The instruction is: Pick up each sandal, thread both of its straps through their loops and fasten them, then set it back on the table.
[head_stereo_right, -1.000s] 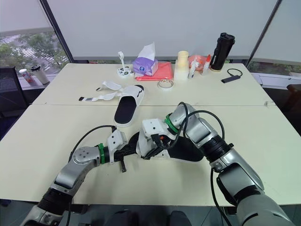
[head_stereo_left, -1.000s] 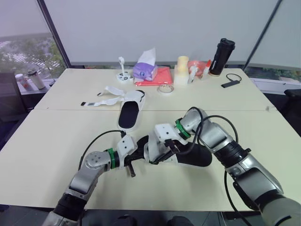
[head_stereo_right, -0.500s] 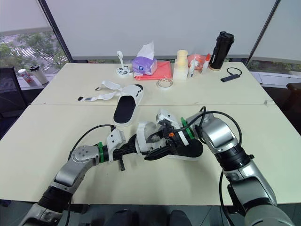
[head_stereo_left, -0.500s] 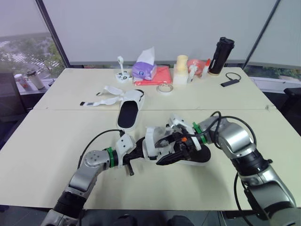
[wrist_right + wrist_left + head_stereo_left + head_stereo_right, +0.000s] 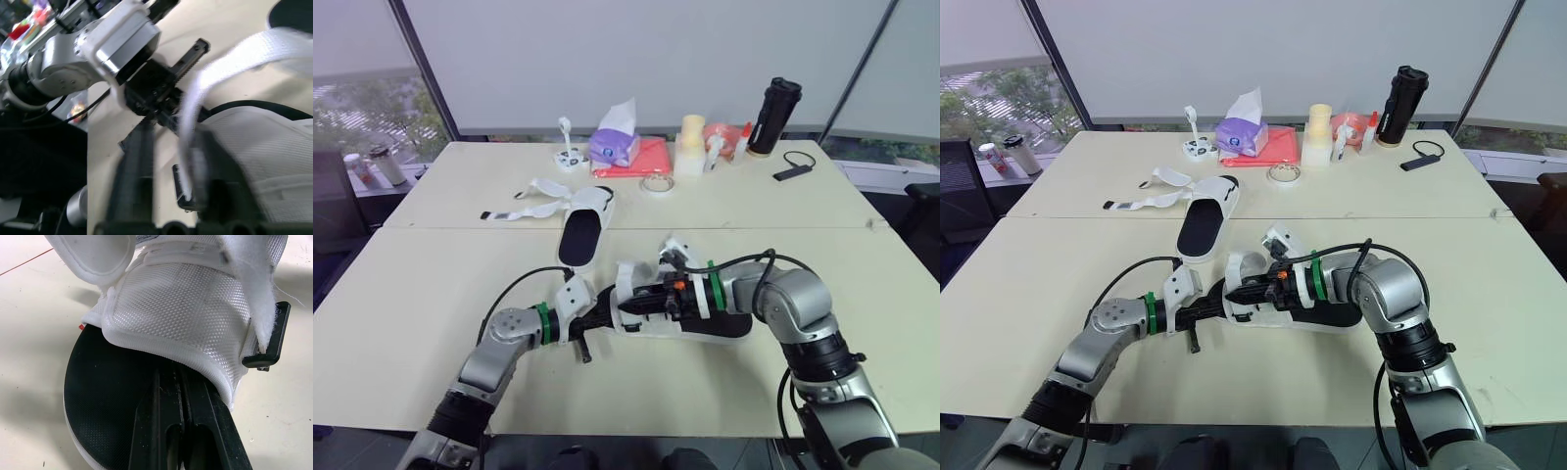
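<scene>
Up front on the near table (image 5: 411, 294), the sandal (image 5: 724, 328) getting worked on sits between the two arms, black side up. The left gripper (image 5: 605, 319) comes in low from the robot's left. In its wrist view the two fingers (image 5: 159, 426) lie pressed side by side on the footbed (image 5: 102, 382) with just a thin slit between them and nothing visibly pinched. Their tips run in under the white mesh upper (image 5: 181, 308), so that end is hidden. A black plastic loop (image 5: 266, 340) hangs off the upper's edge, and a padded strap (image 5: 93, 254) above it is cut off by the frame.

Coming the other way, the right gripper (image 5: 628, 306) reaches over the sandal from the right and ends just beside the upper, nose to nose with the left one. It's partly open. Honestly can't tell if it's closing. From the head it's one dark wedge, and its own wrist view is smeared. A blurred white band (image 5: 234, 51) sweeps across that view, but whether it's being held isn't readable.

Farther back, well apart, lies the second sandal (image 5: 582, 235), its loose straps (image 5: 533, 201) splayed out to the robot's left. Along the far edge are a tissue box (image 5: 615, 147), a red cloth (image 5: 651, 157) and a black bottle (image 5: 775, 117).
</scene>
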